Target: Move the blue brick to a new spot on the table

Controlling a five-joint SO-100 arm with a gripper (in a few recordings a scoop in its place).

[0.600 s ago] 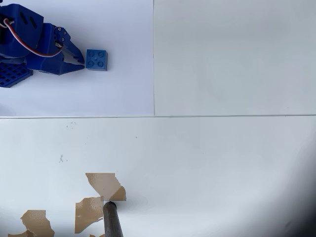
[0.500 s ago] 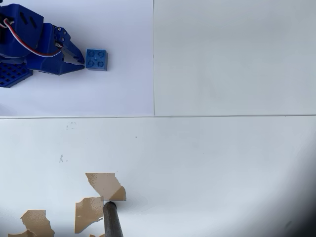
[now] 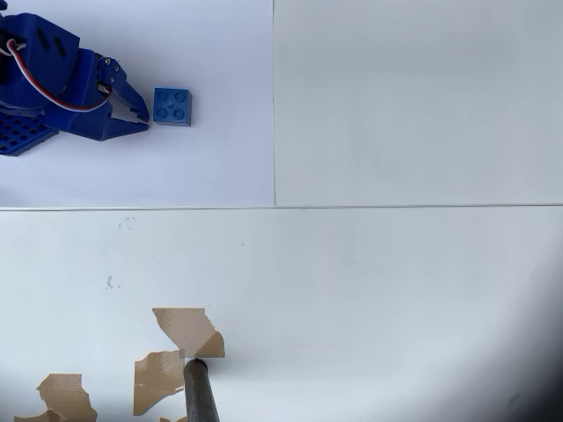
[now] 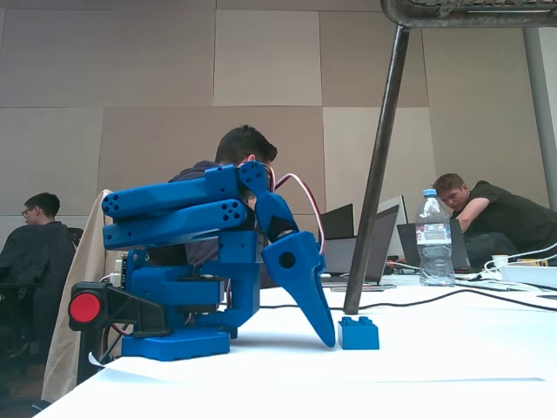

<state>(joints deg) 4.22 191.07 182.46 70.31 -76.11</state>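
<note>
**Brick untouched, gripper beside it**

Brick (image 3: 172, 106) sits flat, studs up, on the paper sheet (image 3: 211, 158) in the upper left of the overhead view, well apart from the chipped tan patches (image 3: 186, 327) lower down the table (image 3: 396, 299). The gripper (image 3: 138, 110) points at it from the left, its tips just beside the brick's near edge; in the fixed view the gripper (image 4: 327, 338) reaches down to the surface next to the brick (image 4: 359, 333), with a sliver of gap between them. It holds nothing. The jaws look close together, though how far apart they stand I cannot tell for sure.

The step in hand looks like the approach to a grasp. To do it well, the jaws likely need to spread wider than the brick, straddle two opposite flat sides, and sit low enough to catch the body rather than the studs. A nudge from the tip could slide the brick on the smooth paper.

A capped water bottle (image 4: 432, 237) stands behind; its label is too small to read. No other writing is legible.
</note>
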